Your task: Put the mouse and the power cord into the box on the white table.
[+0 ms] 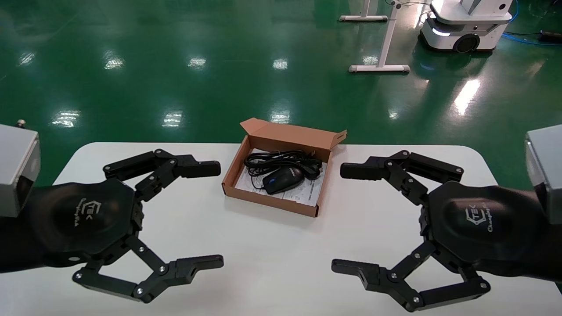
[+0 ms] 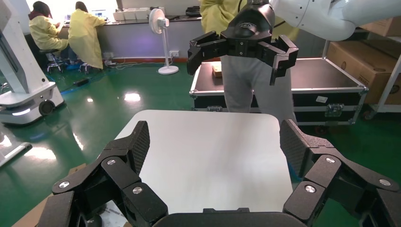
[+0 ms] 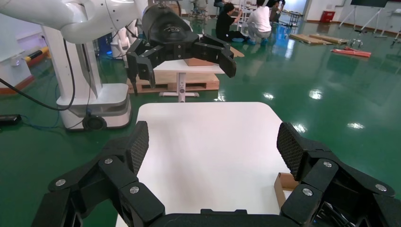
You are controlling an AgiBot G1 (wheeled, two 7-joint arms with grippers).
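The brown cardboard box (image 1: 233,175) sits open at the middle back of the white table (image 1: 281,263). On its white paper lining lies the black mouse (image 1: 283,179) with a blue wheel. The coiled black power cord (image 1: 275,159) lies just behind the mouse, its plug (image 1: 312,170) at the right. My left gripper (image 1: 216,215) hovers open to the left of the box, holding nothing. My right gripper (image 1: 340,218) hovers open to the box's right, also holding nothing. In each wrist view, only a box corner (image 2: 33,217) (image 3: 283,182) shows past the spread fingers (image 2: 140,142) (image 3: 288,146).
Beyond the table's far edge lies green floor with a white metal-legged frame (image 1: 382,68) and a white mobile robot base (image 1: 465,26). A black flight case (image 2: 326,90) and a person stand off the table's right end.
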